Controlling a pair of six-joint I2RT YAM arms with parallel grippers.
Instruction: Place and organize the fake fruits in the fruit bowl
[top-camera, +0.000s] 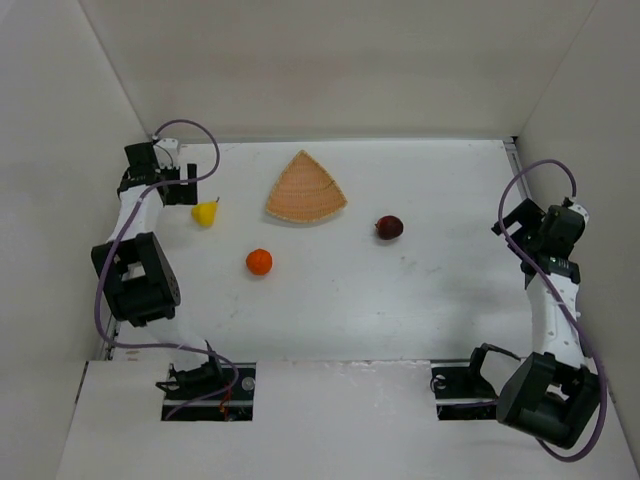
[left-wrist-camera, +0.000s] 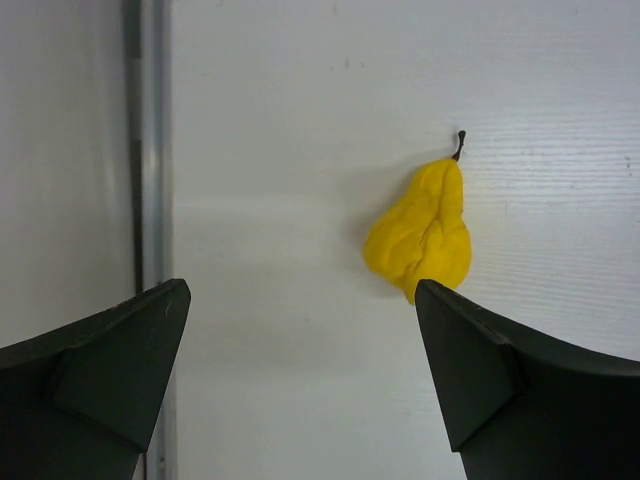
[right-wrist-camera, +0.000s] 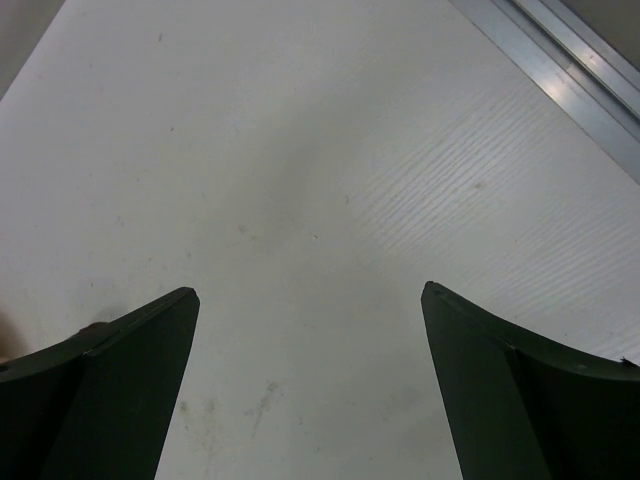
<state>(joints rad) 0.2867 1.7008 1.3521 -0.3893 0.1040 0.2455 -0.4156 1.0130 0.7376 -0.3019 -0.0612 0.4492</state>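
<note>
The yellow pear (top-camera: 205, 213) lies on the table at the far left; in the left wrist view the pear (left-wrist-camera: 420, 232) lies just beyond the right fingertip, stem pointing away. My left gripper (top-camera: 182, 187) is open and empty, just left of the pear (left-wrist-camera: 300, 290). The orange (top-camera: 259, 262) sits nearer the middle. The maroon plum (top-camera: 389, 227) lies right of the woven fruit bowl (top-camera: 305, 190), which holds nothing. My right gripper (top-camera: 518, 222) is open and empty at the right side, over bare table (right-wrist-camera: 308, 292).
White walls enclose the table on three sides. A metal rail runs along the left edge (left-wrist-camera: 150, 150) and another along the right edge (right-wrist-camera: 560, 50). The arm bases (top-camera: 205, 380) sit at the near edge.
</note>
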